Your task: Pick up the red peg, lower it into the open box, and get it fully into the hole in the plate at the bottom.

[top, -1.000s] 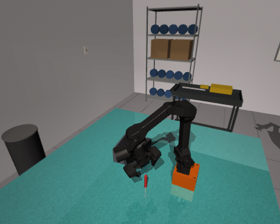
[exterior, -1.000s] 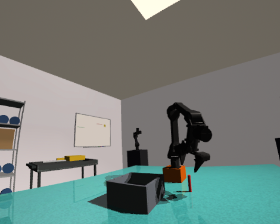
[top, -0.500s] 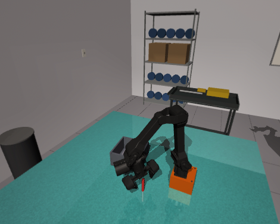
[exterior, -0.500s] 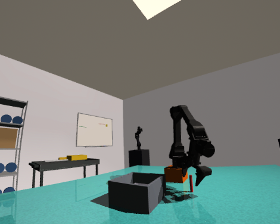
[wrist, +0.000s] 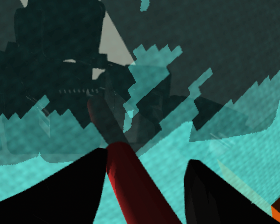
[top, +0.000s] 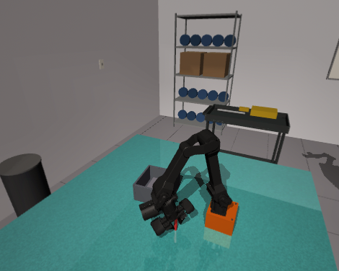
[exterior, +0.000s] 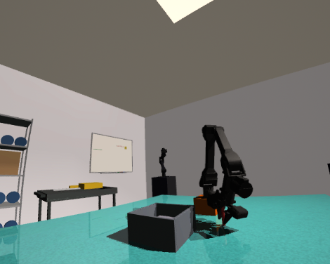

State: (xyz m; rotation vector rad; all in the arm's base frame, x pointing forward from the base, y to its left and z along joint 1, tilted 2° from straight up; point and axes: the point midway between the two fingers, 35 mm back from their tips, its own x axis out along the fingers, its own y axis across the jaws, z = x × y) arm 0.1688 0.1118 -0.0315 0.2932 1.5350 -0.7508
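Observation:
The red peg (top: 176, 225) (exterior: 223, 213) (wrist: 138, 195) stands about upright, low at the table, in front of the orange base. My gripper (top: 177, 222) (wrist: 147, 164) is down around it, partly open. In the wrist view the peg is between the fingers, close against the left finger, with a gap to the right finger. The peg's top is hidden. The grey open box (top: 142, 192) (exterior: 151, 229) stands apart from the gripper, partly behind the arm in the top view. The hole in its plate is not visible.
The arm's orange base block (top: 220, 220) (exterior: 201, 206) is close beside the gripper. The box walls rise from the teal table (top: 97, 202). A dark cart (top: 249, 120) and a shelf rack (top: 208, 47) stand beyond the table, and a dark bin (top: 23, 184) stands at the left.

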